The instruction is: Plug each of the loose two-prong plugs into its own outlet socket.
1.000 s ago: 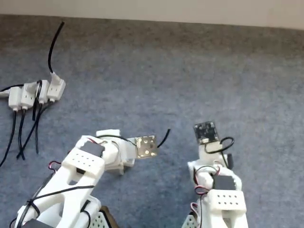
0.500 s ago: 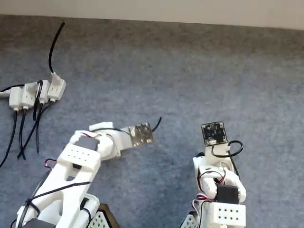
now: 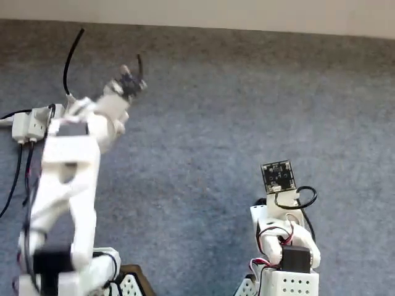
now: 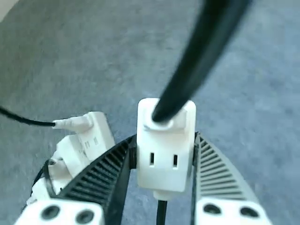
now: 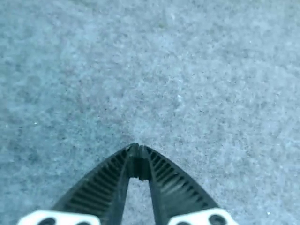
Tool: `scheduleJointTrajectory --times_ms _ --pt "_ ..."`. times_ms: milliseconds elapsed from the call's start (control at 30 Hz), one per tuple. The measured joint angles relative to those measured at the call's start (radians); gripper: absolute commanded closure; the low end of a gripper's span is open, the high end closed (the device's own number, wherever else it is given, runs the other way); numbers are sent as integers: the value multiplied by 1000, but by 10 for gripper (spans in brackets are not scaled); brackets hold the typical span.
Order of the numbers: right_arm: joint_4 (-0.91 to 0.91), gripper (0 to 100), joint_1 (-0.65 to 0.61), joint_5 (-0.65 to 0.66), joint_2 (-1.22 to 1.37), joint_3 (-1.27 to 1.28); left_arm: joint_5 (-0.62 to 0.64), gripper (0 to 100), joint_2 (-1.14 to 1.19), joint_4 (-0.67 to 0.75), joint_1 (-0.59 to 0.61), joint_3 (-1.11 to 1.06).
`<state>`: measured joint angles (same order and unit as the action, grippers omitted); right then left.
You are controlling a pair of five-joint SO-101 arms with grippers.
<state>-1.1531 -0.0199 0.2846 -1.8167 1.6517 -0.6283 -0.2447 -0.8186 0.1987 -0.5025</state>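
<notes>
From the high view the left gripper [image 3: 128, 83] is hard to make out at the end of its outstretched white arm, with a short black wire [image 3: 139, 63] curling up beside it. The arm's body hides part of the row of white plastic outlet blocks [image 3: 28, 123] at the table's left edge. Thin black cords [image 3: 24, 172] trail from the row, and some are cut off by the frame. The left wrist view gives the detail: the left gripper [image 4: 165, 140] is clamped on a white rectangular plastic block [image 4: 164, 164] with two narrow slots in its face, the black ribbed fingers [image 4: 110, 164] pressed against its sides. A thick black cord [image 4: 201, 56] rises from the block's top and covers what it joins there, so whether prongs sit in a socket cannot be told. The other outlet blocks [image 4: 84, 136] lie just beside it on the grey felt-like table cover [image 4: 70, 56]. The right gripper [image 5: 137, 147] hangs over bare grey cover [image 5: 187, 70], its ribbed tips together with nothing between them. From the high view the right arm sits low at the near right, its fingers hidden under a small dark square circuit board [image 3: 278, 176].
</notes>
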Motion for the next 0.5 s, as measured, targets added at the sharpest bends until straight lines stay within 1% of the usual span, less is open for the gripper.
scheduleJointTrajectory --times_ms 133,233,400,467,500 --pt "0 993 -2 0 0 12 87 899 321 -3 28 278" --pt "26 993 -2 0 0 14 149 899 552 -44 25 482" --pt "71 993 -2 0 0 14 203 898 882 -226 25 807" --pt "74 993 -2 0 0 14 209 895 976 -310 26 934" --pt "74 993 -2 0 0 14 219 877 1016 -347 26 996"
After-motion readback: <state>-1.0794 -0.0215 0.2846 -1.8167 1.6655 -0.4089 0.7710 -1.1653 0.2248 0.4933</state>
